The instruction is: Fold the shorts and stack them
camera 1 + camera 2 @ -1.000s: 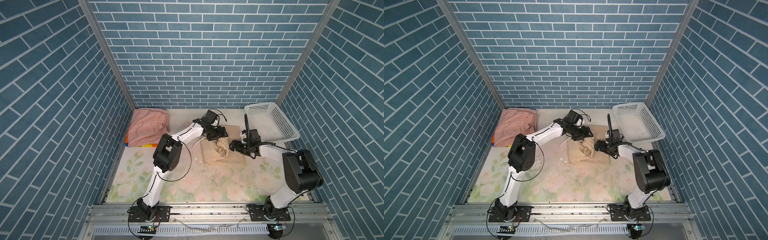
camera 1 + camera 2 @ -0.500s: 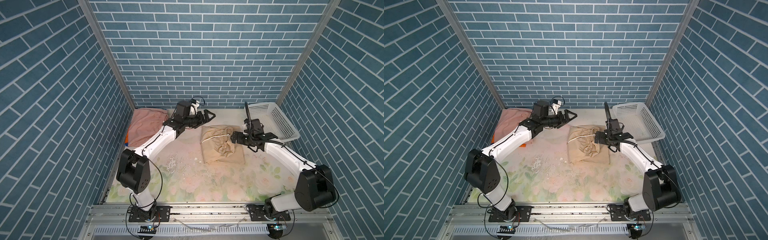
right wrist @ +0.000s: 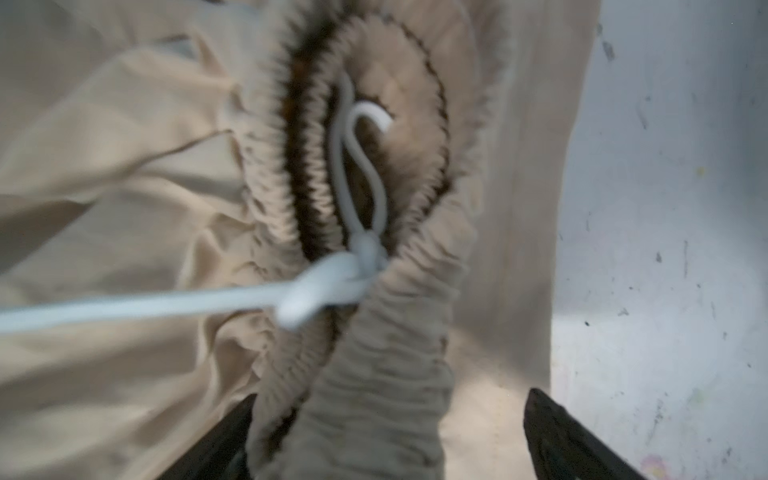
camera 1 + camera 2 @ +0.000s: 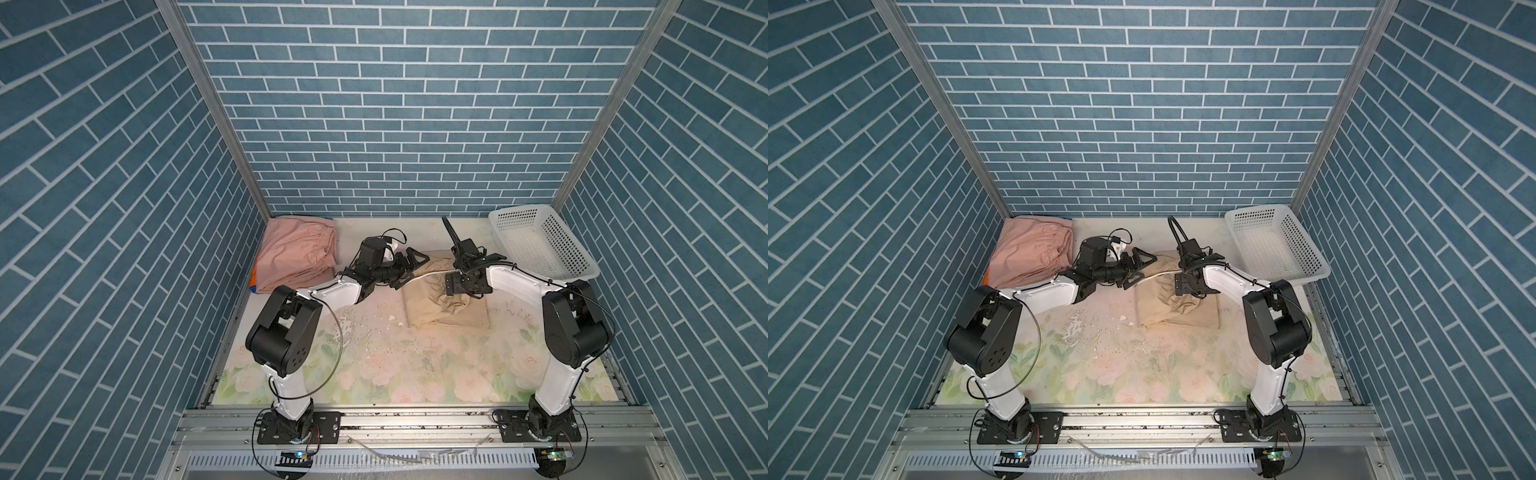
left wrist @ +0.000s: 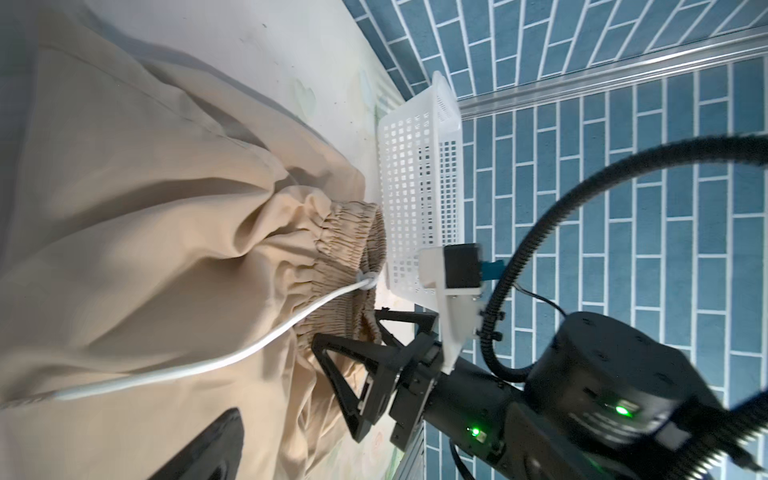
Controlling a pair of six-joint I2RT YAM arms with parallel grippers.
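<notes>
While the pink shorts [image 4: 297, 253] are lying folded at the far left in a top view, a bright edge of the striped shorts [image 4: 252, 280] is peeking out from under them, so I think two pairs are already sitting in a stack; the beige shorts [image 4: 436, 311] are lying in the middle of the table [image 4: 374, 365], wrinkled and bunched, well apart from that stack; the left gripper [image 4: 409, 270] is hanging just left of them with its fingers spread wide, holding no cloth; the right gripper [image 4: 459, 289] is pointing down over their far end; the white basket [image 4: 590, 274] is sitting at the far right.

In both top views the white drawstring [image 4: 1158, 276] is running from the waist toward the left gripper; I cannot tell if it is caught there.

In the left wrist view the gathered waist [image 5: 345, 257] is puffing up off the table; the right gripper's black fingers [image 5: 345, 374] are standing open beside it.

In the right wrist view the waist is bunching between the two spread fingers, which are not pinching it; the beige pair is waiting to be smoothed, folded and put on the pink pile, and that is the work left, I think.
</notes>
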